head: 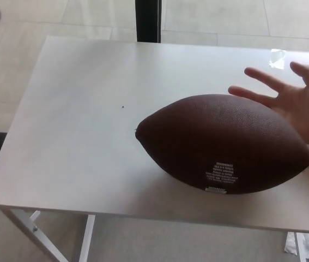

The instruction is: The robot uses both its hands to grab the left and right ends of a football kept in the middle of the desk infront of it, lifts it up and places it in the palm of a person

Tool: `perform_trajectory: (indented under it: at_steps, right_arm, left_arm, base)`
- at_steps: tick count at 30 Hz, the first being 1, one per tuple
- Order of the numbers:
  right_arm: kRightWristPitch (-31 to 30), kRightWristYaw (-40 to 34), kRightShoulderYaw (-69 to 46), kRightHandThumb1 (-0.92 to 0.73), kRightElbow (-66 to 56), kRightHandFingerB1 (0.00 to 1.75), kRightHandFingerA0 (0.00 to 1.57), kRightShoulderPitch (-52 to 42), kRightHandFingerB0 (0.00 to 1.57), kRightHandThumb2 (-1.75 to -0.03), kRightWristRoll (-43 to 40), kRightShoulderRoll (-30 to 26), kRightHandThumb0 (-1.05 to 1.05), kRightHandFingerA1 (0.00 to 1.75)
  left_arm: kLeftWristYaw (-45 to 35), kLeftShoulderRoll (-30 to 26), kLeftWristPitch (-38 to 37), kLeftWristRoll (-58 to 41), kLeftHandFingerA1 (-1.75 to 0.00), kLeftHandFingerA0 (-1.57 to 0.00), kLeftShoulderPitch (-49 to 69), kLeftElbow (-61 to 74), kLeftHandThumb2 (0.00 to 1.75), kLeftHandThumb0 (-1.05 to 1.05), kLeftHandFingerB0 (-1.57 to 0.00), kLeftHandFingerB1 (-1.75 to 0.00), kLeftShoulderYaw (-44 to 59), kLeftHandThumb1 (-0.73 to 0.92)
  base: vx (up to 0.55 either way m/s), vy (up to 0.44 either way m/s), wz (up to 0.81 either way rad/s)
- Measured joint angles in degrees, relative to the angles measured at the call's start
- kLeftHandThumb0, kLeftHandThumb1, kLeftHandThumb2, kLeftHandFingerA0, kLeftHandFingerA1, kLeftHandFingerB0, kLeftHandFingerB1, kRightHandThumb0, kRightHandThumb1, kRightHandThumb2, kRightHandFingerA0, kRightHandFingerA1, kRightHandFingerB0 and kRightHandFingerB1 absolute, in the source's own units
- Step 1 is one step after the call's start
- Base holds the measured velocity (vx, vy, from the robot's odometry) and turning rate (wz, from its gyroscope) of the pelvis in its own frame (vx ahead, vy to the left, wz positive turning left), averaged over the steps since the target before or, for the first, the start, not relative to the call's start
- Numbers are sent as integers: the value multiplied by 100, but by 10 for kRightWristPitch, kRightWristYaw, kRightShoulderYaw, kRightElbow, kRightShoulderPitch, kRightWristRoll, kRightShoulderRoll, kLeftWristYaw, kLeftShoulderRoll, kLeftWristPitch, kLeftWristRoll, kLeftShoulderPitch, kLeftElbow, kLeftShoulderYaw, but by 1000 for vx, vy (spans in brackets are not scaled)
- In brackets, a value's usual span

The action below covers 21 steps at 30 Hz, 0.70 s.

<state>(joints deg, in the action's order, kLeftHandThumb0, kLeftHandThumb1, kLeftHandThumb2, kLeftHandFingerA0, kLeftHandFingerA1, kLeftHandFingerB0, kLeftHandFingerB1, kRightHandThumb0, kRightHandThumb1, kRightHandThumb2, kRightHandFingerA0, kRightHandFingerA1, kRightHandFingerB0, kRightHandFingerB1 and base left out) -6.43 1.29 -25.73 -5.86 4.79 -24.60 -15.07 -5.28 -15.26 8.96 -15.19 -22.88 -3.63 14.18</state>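
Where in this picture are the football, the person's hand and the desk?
football [219, 143]: head view, middle of its brown skin.
person's hand [301, 109]: head view, on the palm.
desk [78, 109]: head view, bare top.

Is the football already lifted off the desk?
No, the football lies on the white desk, and the person's open hand waits behind its right end.

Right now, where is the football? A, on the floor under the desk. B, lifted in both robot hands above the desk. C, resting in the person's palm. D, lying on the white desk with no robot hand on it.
D: the football lies on the white desk, no robot hand shows on either end, and the person's hand waits open behind its right end.
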Motion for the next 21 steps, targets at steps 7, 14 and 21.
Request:
perform_trajectory:
  at_steps: [7,14,21]
  right_arm:
    - [-42,-15,66,-87,3,31,49,-32,36,-67,31,19,-77,47]
    - [-76,-26,79,-87,21,32,49,-48,36,-67,49,21,-84,48]
    - [-76,-29,84,-90,56,33,52,-56,38,-68,71,22,-77,51]
  left_arm:
    - [20,24,48,35,-54,-41,22,-4,67,-80,-26,-42,-70,91]
    - [28,25,65,59,-56,-44,55,-4,67,-78,-29,-44,-90,92]
    - [27,29,69,67,-55,-42,99,5,68,-81,-25,-41,-93,92]
  base:
    - [0,0,0]
    - [0,0,0]
    - [0,0,0]
